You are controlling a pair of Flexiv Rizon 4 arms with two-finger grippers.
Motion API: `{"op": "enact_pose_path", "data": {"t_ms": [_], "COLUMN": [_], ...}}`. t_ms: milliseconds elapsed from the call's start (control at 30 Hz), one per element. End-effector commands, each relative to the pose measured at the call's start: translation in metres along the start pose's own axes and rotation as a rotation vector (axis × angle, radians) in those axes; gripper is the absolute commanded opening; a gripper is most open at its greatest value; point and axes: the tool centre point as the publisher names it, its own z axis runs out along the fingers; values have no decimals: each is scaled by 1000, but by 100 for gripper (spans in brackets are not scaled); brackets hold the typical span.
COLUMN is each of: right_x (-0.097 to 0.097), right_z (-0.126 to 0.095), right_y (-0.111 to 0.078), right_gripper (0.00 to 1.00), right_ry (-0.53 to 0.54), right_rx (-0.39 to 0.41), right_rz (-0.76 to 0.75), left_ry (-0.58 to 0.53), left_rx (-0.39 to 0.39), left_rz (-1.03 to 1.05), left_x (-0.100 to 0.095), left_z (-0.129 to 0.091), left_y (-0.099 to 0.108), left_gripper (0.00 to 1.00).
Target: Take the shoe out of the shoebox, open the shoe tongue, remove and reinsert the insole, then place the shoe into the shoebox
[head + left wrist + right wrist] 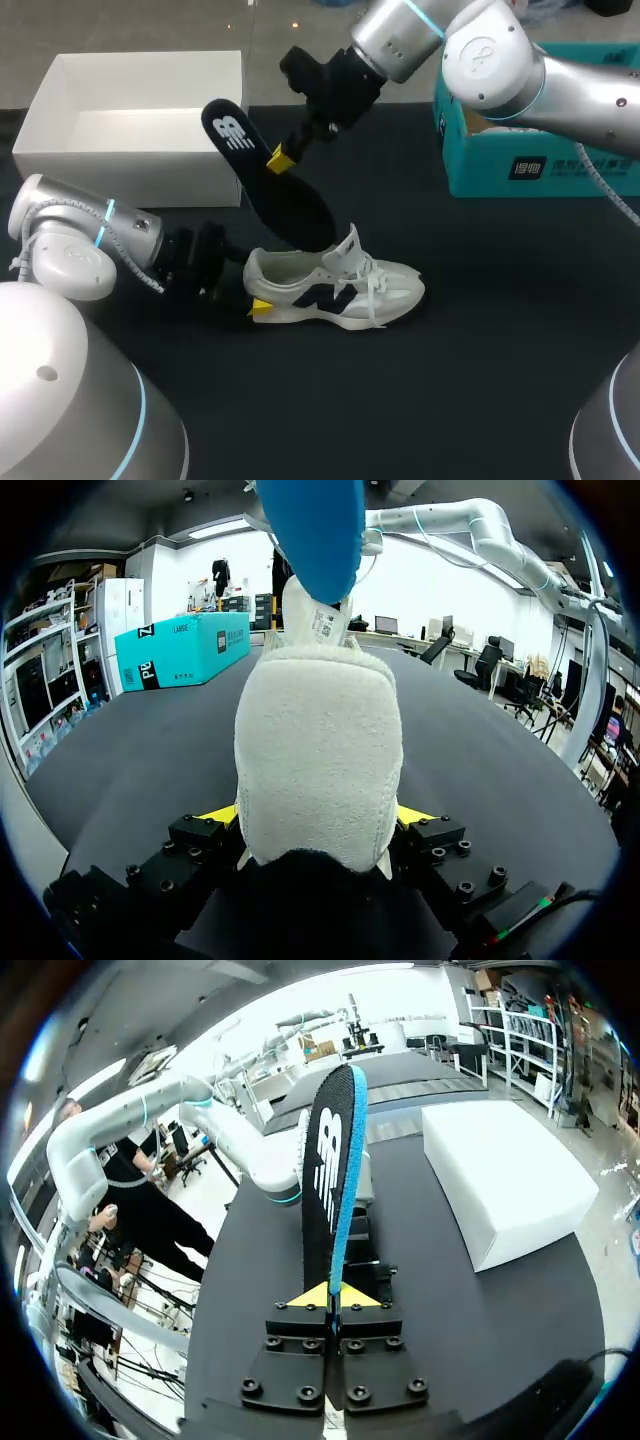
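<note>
Your left gripper (318, 815) clamps shoe (340, 288) heel on counter (480, 330), both tips clear in wrist view. Right gripper (328, 1298) pinches insole (265, 180); head view shows lower end above shoe opening, shoebox (130, 180) behind.

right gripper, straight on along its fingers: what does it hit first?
The right gripper is shut on the insole; past that, its line heads for the left gripper at the heel of the shoe, likely meeting it before the table. Depth unclear.
</note>
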Motion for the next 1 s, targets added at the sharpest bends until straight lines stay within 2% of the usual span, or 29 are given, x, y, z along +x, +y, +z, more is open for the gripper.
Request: {"op": "enact_pose_path", "data": {"t_ms": [33, 167, 333, 533, 733, 1000], "right_x": [19, 35, 47, 61, 81, 101], "right_z": [-33, -59, -84, -108, -124, -141], "right_y": [5, 13, 10, -7, -24, -35], "right_gripper": [0, 0, 0, 0, 0, 0], "right_ry": [19, 52, 33, -16, -44, -106], "right_rx": [-102, -160, -158, -157, -187, -227], "right_rz": [86, 98, 98, 124, 173, 209], "left_ry": [2, 2, 2, 2, 2, 2], "left_rx": [-3, -3, -3, -3, -3, -3], "left_rz": [-1, -1, -1, -1, -1, -1], "left_x": [-1, -1, -1, -1, -1, -1], "left_z": [1, 1, 1, 1, 1, 1], "left_y": [1, 1, 1, 1, 1, 1], "left_gripper": [0, 0, 0, 0, 0, 0]}}
